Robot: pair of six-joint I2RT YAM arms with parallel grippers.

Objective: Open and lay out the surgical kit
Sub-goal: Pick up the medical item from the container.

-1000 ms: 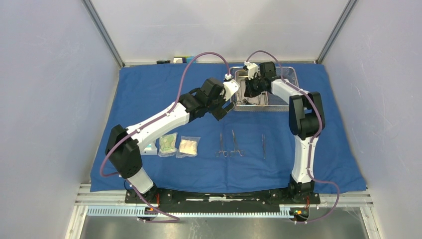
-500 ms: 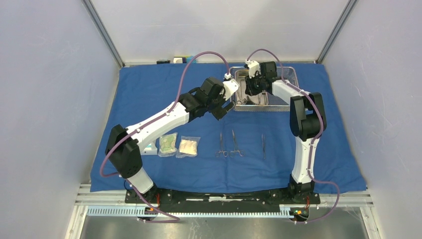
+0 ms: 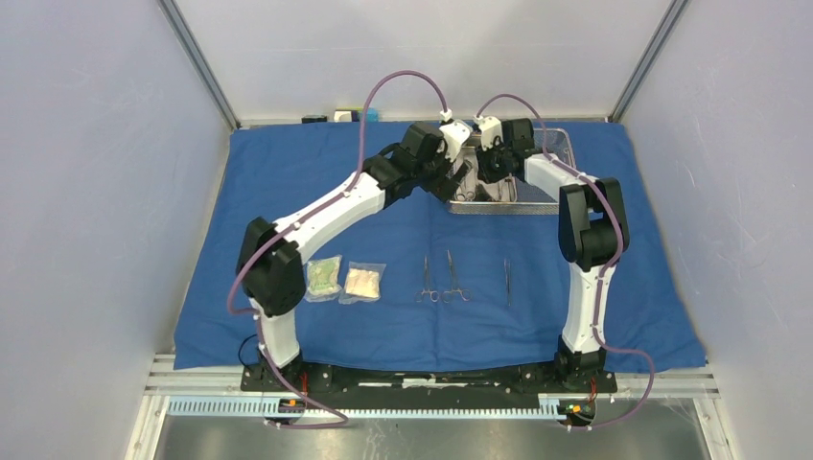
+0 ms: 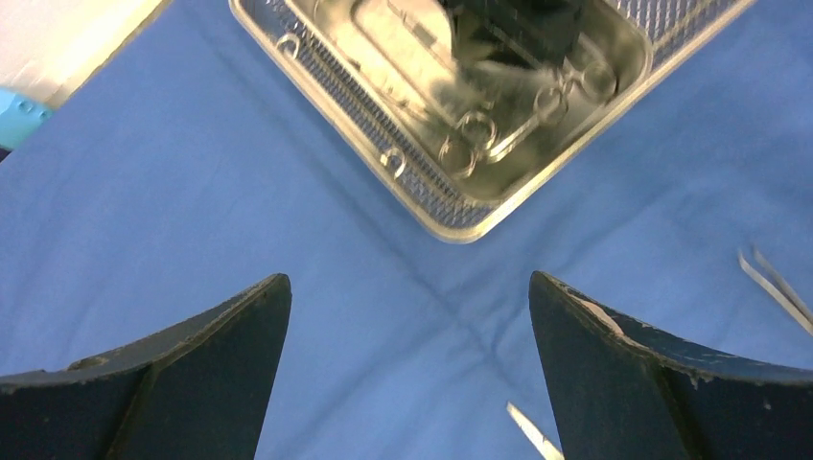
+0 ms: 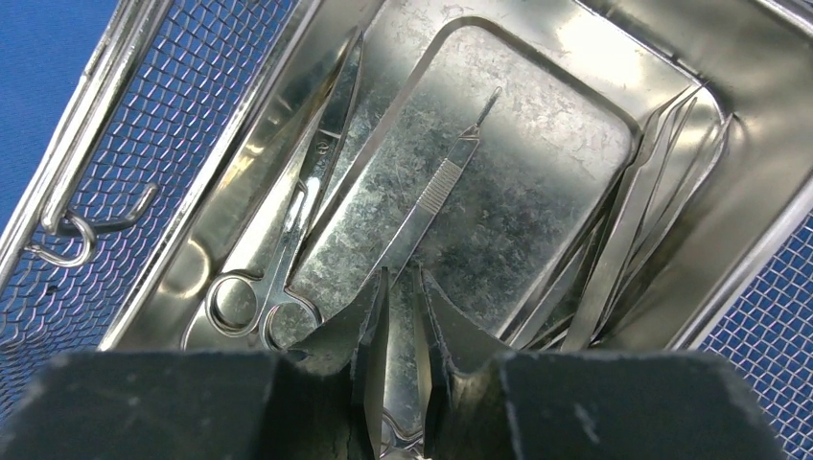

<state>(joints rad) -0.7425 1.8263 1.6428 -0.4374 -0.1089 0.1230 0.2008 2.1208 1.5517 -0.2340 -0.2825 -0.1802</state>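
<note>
Covering most of the table, the blue cloth wrap (image 3: 288, 182) lies unfolded and flat. The mesh tray (image 3: 489, 208) rests on its far half, right of centre, with the inner pan (image 5: 537, 172) seated inside it.

Both arms reach toward the tray. The left gripper (image 4: 407, 283) hovers over bare cloth just short of the tray's near corner, fingers spread fully apart and holding nothing. The right gripper (image 5: 403, 278) is down inside the pan and is the nearer of the two to the remaining instruments.

Items already laid out sit on the near half of the cloth: two clear packets (image 3: 343, 280), a pair of ring-handled clamps (image 3: 441, 278) and a single slim instrument (image 3: 507, 280).

Critical relation: a scalpel (image 5: 436, 187) lies on the pan floor with its long axis running aslant, away and to the right of the right fingers, blade end farthest. Its handle passes beneath the left of the two fingertips. A lift would first need the fingertips brought in line with the handle.

Beside the scalpel, scissors (image 5: 288, 230) lie to one side and a bundle of thin forceps-like pieces (image 5: 633, 220) leans against the opposite pan wall.

Limits of observation:
- The fingers stand nearly together, but whether they touch the handle cannot be told.
- The handle's near end is hidden by the fingers.
- From overhead, both wrists mask the pan contents.
- The left arm's elbow covers the cloth beside the packets.
</note>
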